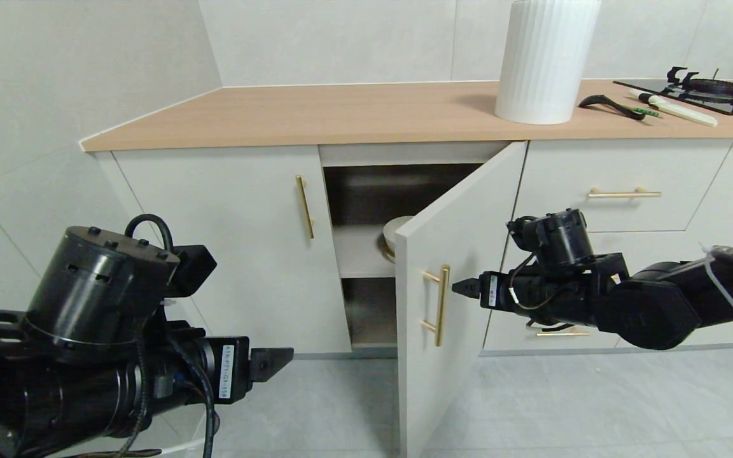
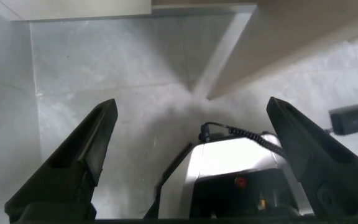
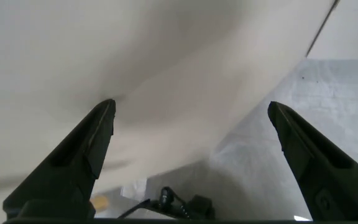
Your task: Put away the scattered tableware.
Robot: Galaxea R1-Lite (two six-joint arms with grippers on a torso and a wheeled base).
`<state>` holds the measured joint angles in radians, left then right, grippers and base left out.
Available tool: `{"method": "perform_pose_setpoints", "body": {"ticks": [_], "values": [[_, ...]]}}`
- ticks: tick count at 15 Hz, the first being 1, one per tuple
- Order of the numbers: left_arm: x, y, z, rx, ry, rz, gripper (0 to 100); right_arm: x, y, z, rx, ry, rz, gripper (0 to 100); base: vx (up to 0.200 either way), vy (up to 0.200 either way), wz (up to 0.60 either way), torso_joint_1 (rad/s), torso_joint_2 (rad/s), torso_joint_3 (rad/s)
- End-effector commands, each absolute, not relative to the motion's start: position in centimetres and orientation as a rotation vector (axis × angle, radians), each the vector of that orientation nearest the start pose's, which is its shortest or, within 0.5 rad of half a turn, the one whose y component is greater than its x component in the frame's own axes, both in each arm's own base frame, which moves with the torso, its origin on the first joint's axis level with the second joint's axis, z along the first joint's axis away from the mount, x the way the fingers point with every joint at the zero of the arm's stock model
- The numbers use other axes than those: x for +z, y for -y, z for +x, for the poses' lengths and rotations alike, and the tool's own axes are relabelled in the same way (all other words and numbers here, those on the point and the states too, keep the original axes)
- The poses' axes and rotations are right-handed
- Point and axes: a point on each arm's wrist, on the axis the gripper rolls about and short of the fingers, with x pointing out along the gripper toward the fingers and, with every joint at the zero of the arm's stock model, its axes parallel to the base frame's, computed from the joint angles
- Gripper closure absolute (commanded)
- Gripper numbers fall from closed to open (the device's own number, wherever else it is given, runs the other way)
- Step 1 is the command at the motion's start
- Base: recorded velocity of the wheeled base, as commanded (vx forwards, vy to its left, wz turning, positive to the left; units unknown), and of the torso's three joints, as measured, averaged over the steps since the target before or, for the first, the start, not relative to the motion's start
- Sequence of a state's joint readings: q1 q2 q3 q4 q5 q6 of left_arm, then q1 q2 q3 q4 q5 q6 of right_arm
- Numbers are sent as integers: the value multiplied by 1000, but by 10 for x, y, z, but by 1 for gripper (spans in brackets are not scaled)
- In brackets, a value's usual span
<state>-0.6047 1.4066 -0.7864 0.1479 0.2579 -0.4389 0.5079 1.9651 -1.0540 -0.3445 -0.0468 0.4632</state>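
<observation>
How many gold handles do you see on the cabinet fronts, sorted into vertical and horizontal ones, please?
Vertical handles: 2
Horizontal handles: 2, the lower one partly hidden
Total: 4

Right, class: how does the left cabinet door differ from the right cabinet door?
The left cabinet door is shut; the right cabinet door stands swung open, exposing a shelf. The right gripper is beside the right door's handle, not the left door's handle. Both are white with vertical gold handles.

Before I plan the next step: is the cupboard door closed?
No, the cupboard door stands open, and a bowl shows inside.
</observation>
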Motion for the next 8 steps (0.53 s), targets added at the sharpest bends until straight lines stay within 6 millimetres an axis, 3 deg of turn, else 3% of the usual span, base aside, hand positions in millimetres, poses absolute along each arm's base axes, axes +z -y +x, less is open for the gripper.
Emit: {"method": "perform_pose_setpoints", "body": {"ticks": [1,8], "values": [[184,114,175,-171,-758,-89,0,115,-185,334,300,-664,282,0,0,0,0,0,0,0],[187,114,172,-183,-738,-89,0,106,-195,353,277,-593,355,0,0,0,0,0,0,0]]}}
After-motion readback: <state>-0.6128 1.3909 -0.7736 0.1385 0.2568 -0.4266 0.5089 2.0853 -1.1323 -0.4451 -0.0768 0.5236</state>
